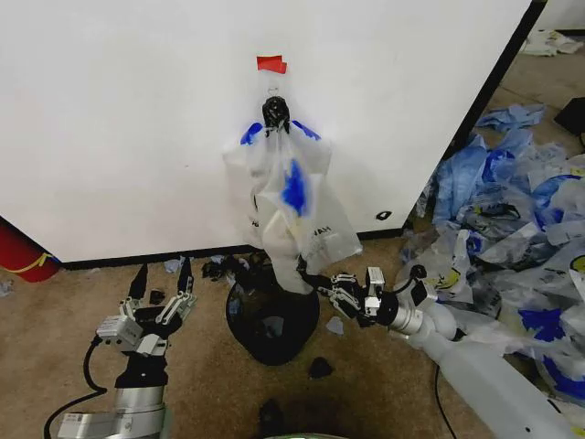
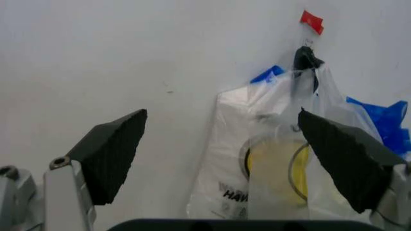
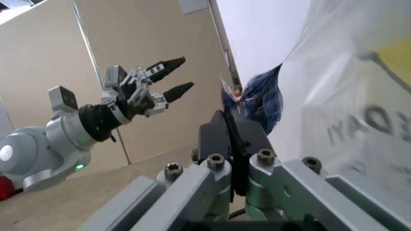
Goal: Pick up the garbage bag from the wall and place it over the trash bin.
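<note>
I've got the garbage bag (image 1: 291,206) hanging on the white wall (image 1: 119,119), caught at its clear whitish top on a black hook (image 1: 275,112) just under a strip of red tape (image 1: 271,63); in the left wrist view I can see its yellow smiley face (image 2: 279,166) and some black lettering. Its lower end trails down to the trash bin (image 1: 271,320), which sits on the brown carpet (image 1: 73,302) right below it, close to the wall's dark baseboard. My right gripper (image 1: 331,291) is low at the bag's bottom corner, just beside the bin's rim, and from the right wrist view the jaws look pressed together, with the bag's plastic right alongside them; I can't tell whether any film is pinched between. My left gripper (image 1: 163,279) hovers over the carpet on the bin's other side, apart from bin and bag, jaws spread wide and pointing toward the wall. A few black scraps (image 1: 320,368) lie around the bin, a big heap of blue-and-clear bags (image 1: 512,238) is piled off to my right, and a red cylinder (image 1: 20,251) pokes in at the far left by the wall.
</note>
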### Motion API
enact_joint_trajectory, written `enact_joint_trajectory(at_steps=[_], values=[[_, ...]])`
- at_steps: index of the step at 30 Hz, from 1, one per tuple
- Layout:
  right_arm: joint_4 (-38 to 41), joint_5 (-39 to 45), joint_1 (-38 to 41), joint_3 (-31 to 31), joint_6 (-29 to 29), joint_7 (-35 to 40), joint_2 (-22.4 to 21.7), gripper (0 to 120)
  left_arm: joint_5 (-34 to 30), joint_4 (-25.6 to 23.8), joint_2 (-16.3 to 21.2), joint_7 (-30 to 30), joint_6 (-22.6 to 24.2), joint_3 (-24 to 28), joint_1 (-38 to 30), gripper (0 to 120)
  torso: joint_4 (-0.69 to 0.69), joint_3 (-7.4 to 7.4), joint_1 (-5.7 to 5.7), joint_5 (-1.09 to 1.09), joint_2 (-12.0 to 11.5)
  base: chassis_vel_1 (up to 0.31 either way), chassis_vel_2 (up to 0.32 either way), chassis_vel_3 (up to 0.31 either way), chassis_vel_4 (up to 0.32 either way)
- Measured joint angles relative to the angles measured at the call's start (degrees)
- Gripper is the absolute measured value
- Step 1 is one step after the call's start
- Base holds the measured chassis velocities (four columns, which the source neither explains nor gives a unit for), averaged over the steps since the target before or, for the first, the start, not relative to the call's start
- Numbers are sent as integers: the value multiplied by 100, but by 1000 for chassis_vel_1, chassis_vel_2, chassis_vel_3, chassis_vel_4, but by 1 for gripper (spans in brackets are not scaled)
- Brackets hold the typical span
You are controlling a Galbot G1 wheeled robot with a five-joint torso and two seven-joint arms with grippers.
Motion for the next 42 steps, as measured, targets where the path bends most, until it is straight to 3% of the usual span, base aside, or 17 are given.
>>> enact_joint_trajectory(at_steps=[25,30,33,35,37,39,40,42], values=[[-375,153,224,-141,244,551,331,0,-88,103,211,200,-9,265,-129,90,1,0,0,0,0,0,0,0,0],[-413,101,203,-12,239,482,349,0,-285,4,871,318,44,441,-433,91,2,0,0,-2,0,0,0,0,0],[-394,63,143,92,206,404,351,0,-527,180,1550,281,114,593,-866,91,-2,0,0,0,0,0,0,0,0],[-392,57,137,101,201,396,350,0,-543,214,1619,274,118,612,-917,91,-3,0,0,0,0,0,0,0,0],[-376,10,117,130,180,353,348,0,-614,420,2015,251,126,743,-1228,91,-2,0,0,-2,0,0,0,0,0],[-366,-64,109,143,172,345,364,0,-755,609,2403,218,145,1020,-1594,91,2,0,0,-1,0,0,0,0,0],[-365,-122,105,145,167,349,413,0,-861,714,2679,171,165,1392,-2028,91,0,0,1,-1,0,0,0,0,0],[-378,-159,104,148,166,353,450,0,-926,760,2812,133,185,1631,-2300,91,-1,0,0,-2,0,0,0,0,0]])
